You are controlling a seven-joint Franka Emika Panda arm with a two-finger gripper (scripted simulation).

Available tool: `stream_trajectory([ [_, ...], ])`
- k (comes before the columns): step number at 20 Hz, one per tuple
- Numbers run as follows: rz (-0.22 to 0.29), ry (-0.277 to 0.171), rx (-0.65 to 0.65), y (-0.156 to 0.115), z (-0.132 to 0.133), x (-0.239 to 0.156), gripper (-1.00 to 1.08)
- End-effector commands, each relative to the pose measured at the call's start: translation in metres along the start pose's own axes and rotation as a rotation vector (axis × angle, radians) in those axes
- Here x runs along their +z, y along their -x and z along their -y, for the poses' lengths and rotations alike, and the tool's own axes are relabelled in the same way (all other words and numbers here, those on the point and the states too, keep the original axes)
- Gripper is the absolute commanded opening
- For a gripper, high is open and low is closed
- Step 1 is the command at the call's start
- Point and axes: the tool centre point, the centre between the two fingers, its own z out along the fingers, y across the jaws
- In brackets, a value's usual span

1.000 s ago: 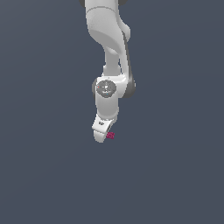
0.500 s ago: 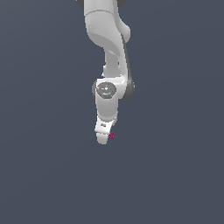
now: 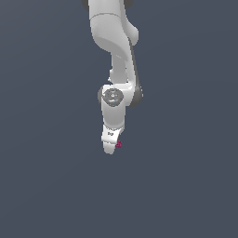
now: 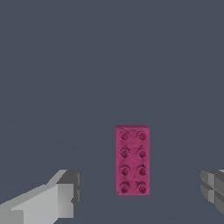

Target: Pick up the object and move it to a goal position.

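Note:
The object, a small magenta-red studded brick (image 4: pixel 132 159), lies flat on the dark grey floor. In the exterior view the object (image 3: pixel 119 144) peeks out at the right side of the white gripper's tip (image 3: pixel 110 148). The wrist view shows my gripper (image 4: pixel 140 184) open, one grey finger (image 4: pixel 63 197) on one side of the brick and the other finger (image 4: pixel 213 186) far off on the other side. Neither finger touches the brick. Its long side runs across the line between the fingers.
The white arm (image 3: pixel 114 51) reaches down from the top of the exterior view. Only plain dark grey ground surrounds the brick, and no goal marker shows.
The gripper has dropped lower and shifted slightly toward the exterior view's right, closer over the brick. The brick has stayed where it was.

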Motion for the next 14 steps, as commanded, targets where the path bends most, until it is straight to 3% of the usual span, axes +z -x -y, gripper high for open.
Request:
stream_trajectory([
  [1, 0.000, -0.001, -0.001, 0.000, 0.001, 0.007, 1.00],
  [13, 0.000, -0.001, -0.005, 0.000, 0.000, 0.046, 1.00],
  [14, 0.000, -0.001, -0.005, 0.000, 0.000, 0.046, -1.00],
])
